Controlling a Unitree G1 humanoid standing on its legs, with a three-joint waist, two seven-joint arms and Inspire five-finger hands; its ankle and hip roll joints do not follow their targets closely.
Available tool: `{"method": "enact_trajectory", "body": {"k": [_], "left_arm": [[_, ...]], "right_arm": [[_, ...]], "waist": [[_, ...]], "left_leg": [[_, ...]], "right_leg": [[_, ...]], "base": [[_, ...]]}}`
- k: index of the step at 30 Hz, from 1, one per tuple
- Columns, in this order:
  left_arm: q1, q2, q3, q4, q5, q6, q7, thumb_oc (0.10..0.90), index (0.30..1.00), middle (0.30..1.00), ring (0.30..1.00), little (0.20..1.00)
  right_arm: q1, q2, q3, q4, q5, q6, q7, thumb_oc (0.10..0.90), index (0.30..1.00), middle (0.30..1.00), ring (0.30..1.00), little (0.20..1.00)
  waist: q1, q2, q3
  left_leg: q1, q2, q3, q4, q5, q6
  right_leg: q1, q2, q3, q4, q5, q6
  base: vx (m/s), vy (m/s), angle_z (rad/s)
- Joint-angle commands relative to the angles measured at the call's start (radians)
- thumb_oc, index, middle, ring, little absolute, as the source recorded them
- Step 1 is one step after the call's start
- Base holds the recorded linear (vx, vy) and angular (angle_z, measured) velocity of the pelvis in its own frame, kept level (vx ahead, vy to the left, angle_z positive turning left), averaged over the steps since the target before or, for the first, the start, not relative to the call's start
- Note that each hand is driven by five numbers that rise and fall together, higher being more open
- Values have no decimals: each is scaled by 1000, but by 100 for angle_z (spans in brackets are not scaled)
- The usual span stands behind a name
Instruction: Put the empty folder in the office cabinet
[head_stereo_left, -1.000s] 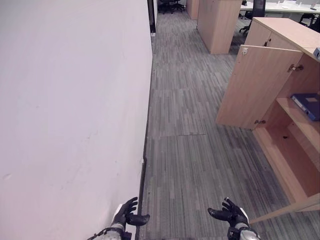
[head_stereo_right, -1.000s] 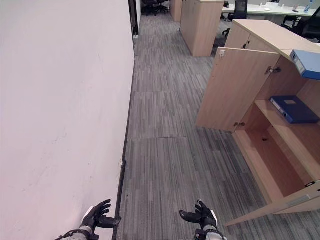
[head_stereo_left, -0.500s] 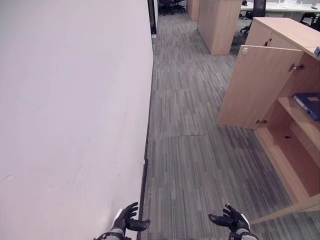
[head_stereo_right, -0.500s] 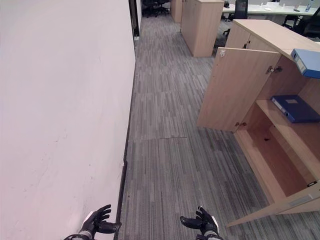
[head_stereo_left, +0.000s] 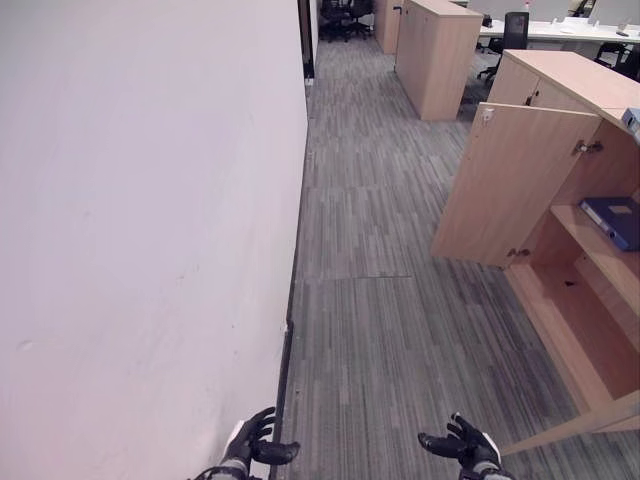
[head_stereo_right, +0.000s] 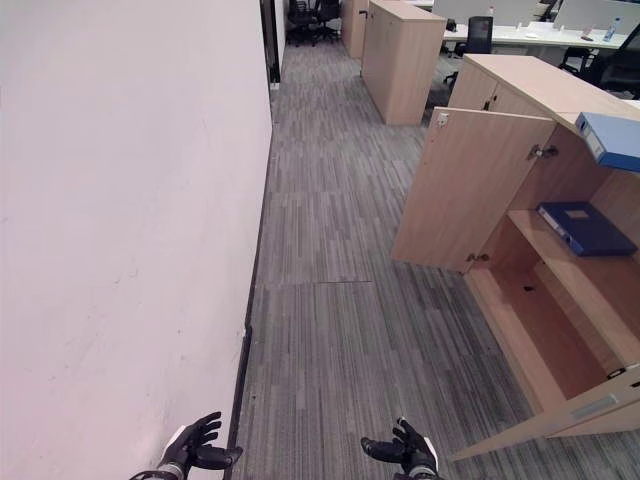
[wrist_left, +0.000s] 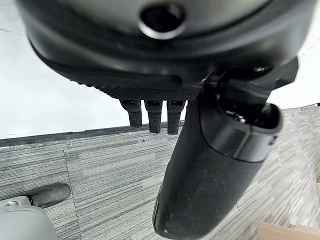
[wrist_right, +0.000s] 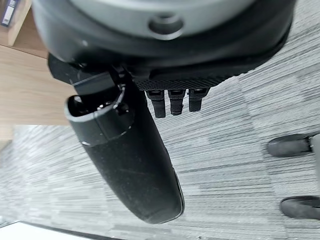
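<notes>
1. The whole view has shifted since a second ago, so the camera moved; both hands now sit lower at the frame's bottom edge than before.
2. The left hand (head_stereo_left: 252, 446) hangs beside the white wall (head_stereo_left: 150, 220), fingers relaxed and apart, holding nothing; the right hand (head_stereo_right: 408, 452) hovers over the carpet (head_stereo_right: 330, 300), likewise spread and empty.
3. The office cabinet (head_stereo_right: 520, 190) stands open to the robot's right, its door (head_stereo_right: 470, 185) swung out.
4. A dark blue folder (head_stereo_right: 585, 228) lies flat on the middle shelf; a lighter blue one (head_stereo_right: 612, 138) rests on the cabinet's top. Which is the empty folder cannot be told from here; possibly the one on top.
5. To do the step well, the robot should turn right, face the opening squarely, and keep clear of the door edge before reaching.
</notes>
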Motion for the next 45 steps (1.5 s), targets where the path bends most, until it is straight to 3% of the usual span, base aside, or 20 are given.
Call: {"method": "enact_trajectory", "body": {"k": [1, 4, 7, 8, 10, 12, 16, 21, 24, 28, 30, 31, 32, 33, 37, 39, 40, 41, 42, 45], "left_arm": [[-115, 1, 3, 6, -46, -42, 28, 800, 900, 900, 900, 900], [-123, 5, 6, 5, -60, -44, 27, 800, 900, 900, 900, 900], [-127, 9, 5, 0, -69, -44, 27, 800, 900, 900, 900, 900], [-131, 14, 11, -13, -89, -46, 29, 800, 900, 900, 900, 900], [-140, 16, 15, -8, -102, -44, 38, 800, 900, 900, 900, 900], [-143, 20, 17, -11, -103, -42, 32, 800, 900, 900, 900, 900], [-168, 32, 15, 6, -91, -34, 43, 800, 900, 900, 900, 900], [-165, 29, 26, 31, -100, -35, 53, 800, 900, 900, 900, 900], [-126, 35, 43, 41, -87, -33, 48, 800, 900, 900, 900, 900], [-104, 48, 49, 68, -56, -31, 45, 800, 900, 900, 900, 900], [-109, 62, 48, 62, -47, -30, 47, 800, 900, 900, 900, 900], [-111, 68, 54, 63, -47, -33, 47, 800, 900, 900, 900, 900], [-112, 72, 54, 75, -42, -34, 48, 800, 900, 900, 900, 900], [-113, 72, 54, 76, -41, -34, 48, 800, 900, 900, 900, 900], [-129, 89, 50, 70, -41, -33, 48, 800, 900, 900, 900, 900], [-146, 104, 42, 57, -42, -33, 49, 800, 900, 900, 900, 900], [-152, 114, 38, 33, -48, -32, 51, 800, 900, 900, 900, 900], [-152, 113, 38, 33, -48, -32, 51, 800, 900, 900, 900, 900], [-161, 114, 37, 23, -48, -30, 58, 800, 900, 900, 900, 900], [-162, 107, 43, 12, -55, -31, 59, 800, 900, 900, 900, 900]], "right_arm": [[-79, -41, -7, -13, 3, -50, 4, 800, 900, 900, 900, 900], [-86, -50, 4, -19, 4, -56, 12, 800, 900, 900, 900, 900], [-81, -54, 5, -23, 5, -61, 15, 800, 900, 900, 900, 900], [-82, -58, 6, -20, 6, -61, 14, 800, 900, 900, 900, 900], [-84, -62, -2, -6, 11, -57, 11, 800, 900, 900, 900, 900], [-75, -70, -13, -13, 14, -49, 11, 800, 900, 900, 900, 900], [-103, -76, -3, -14, 31, -48, -2, 800, 900, 900, 900, 900], [-121, -65, -3, 20, 55, -53, -23, 800, 900, 900, 900, 900], [-120, -61, -4, 31, 45, -49, -24, 800, 900, 900, 900, 900], [-106, -48, -5, 24, 34, -45, -10, 800, 900, 900, 900, 900], [-109, -41, -4, 23, 36, -47, -9, 800, 900, 900, 900, 900], [-115, -34, -6, 30, 35, -45, -3, 800, 900, 900, 900, 900], [-124, -29, -5, 41, 25, -42, 3, 800, 900, 900, 900, 900], [-124, -28, -5, 42, 25, -42, 4, 800, 900, 900, 900, 900], [-162, -21, 6, 39, 4, -42, 8, 800, 900, 900, 900, 900], [-188, -22, 9, 27, -12, -42, 7, 800, 900, 900, 900, 900], [-204, -22, 12, -11, -28, -42, -1, 800, 900, 900, 900, 900], [-204, -22, 11, -11, -28, -42, -1, 800, 900, 900, 900, 900], [-218, -13, 14, -29, -39, -46, -8, 800, 900, 900, 900, 900], [-223, -9, 11, -36, -37, -46, -9, 800, 900, 900, 900, 900]], "waist": [[8, -14, 25], [6, -14, 45], [5, -25, 65], [9, -38, 89], [11, -54, 104], [18, -67, 106], [70, -55, 135], [109, -65, 133], [158, -79, 99], [172, -88, 62], [177, -106, 40], [187, -119, 20], [197, -141, -1], [199, -143, -3], [223, -169, 1], [218, -150, 21], [194, -111, 58], [196, -107, 57], [179, -69, 79], [162, -39, 85]], "left_leg": [[52, 124, -40, -6, -58, -121], [30, 174, -35, 64, -61, -153], [-8, 182, -35, 161, -82, -162], [-67, 179, -45, 292, -59, -164], [-178, 187, -32, 397, -20, -136], [-281, 203, 31, 395, -23, -114], [-425, 176, 39, 234, 86, -113], [-491, 140, 47, 88, 81, -105], [-528, 121, 12, 49, 98, -108], [-514, 117, -16, 44, 158, -111], [-528, 116, -3, 75, 197, -115], [-546, 111, 10, 133, 200, -110], [-558, 99, 22, 176, 176, -98], [-560, 99, 24, 178, 174, -98], [-527, 92, 69, 187, 105, -72], [-481, 100, 75, 180, 72, -57], [-404, 112, 79, 168, 38, -34], [-405, 117, 79, 168, 39, -35], [-332, 120, 85, 148, 13, -12], [-268, 113, 85, 126, -7, -3]], "right_leg": [[6, -65, 66, 20, -96, 107], [-6, -21, 75, 59, -123, 85], [2, -15, 71, 86, -142, 75], [-8, 1, 73, 145, -162, 59], [-18, 0, 62, 212, -193, 46], [-6, -4, 52, 248, -240, 36], [32, 61, 84, 315, -309, 12], [125, 79, 148, 298, -377, 10], [226, 39, 230, 240, -396, 19], [250, 1, 274, 208, -395, 31], [238, -25, 279, 196, -379, 54], [239, -55, 283, 180, -340, 87], [229, -88, 293, 192, -243, 118], [228, -90, 294, 189, -242, 118], [167, -100, 278, 321, 15, 228], [89, -83, 209, 458, 110, 268], [-8, -86, 77, 619, 150, 268], [-10, -81, 79, 616, 155, 268], [-88, -78, -22, 733, 115, 268], [-173, -39, -56, 752, 63, 268]], "base": [[39, -137, 5], [71, -218, -1], [18, -139, -6], [28, -179, 3], [82, -148, 16], [200, -34, 13], [301, -10, 16], [314, 39, -24], [420, 140, -24], [333, 215, -76], [345, 288, -93], [564, 418, 10], [466, 346, 93], [342, 235, 83], [274, 177, -29], [330, 263, -30], [259, 260, -28], [315, 409, -7], [151, 225, 10], [274, 292, -17]]}}
